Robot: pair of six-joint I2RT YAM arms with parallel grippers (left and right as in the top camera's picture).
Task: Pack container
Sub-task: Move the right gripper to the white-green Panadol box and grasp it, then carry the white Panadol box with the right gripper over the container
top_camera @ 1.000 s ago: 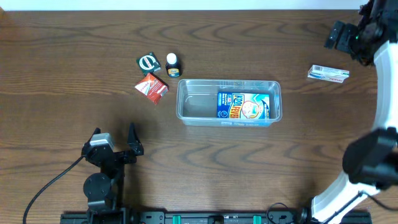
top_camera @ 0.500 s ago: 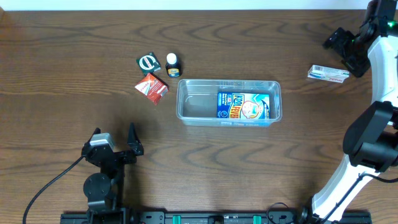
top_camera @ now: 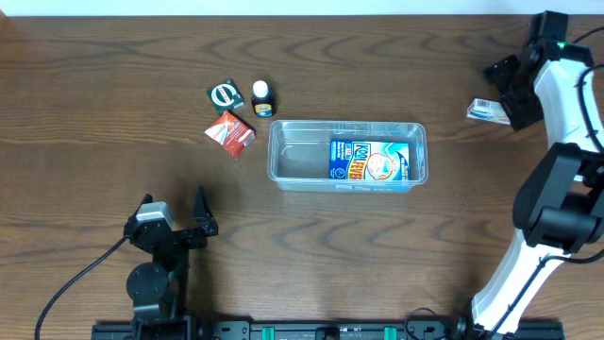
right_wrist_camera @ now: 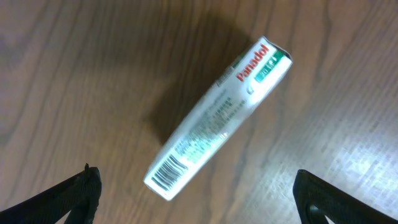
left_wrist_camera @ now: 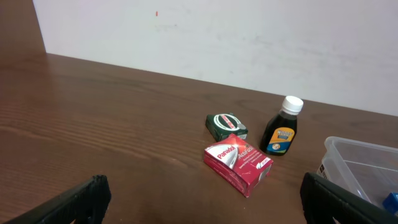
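Container (top_camera: 297, 159), clear rounded plastic, woodgrain table (top_camera: 94, 189)

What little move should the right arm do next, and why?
Probably lower the right gripper straight down onto the white Panadol box and close. The gripper hovers above the box with its fingers open wide, and the box lies flat on the table, not yet in the container.

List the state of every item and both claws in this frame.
container: open-topped, left half bare
blue packet: flat inside the container, right half
red box: outside the container
green box: outside the container
bottle: upright, capped, outside
white box: lying flat, outside, not gripped
left claw: open, empty
right claw: open, empty, above white box
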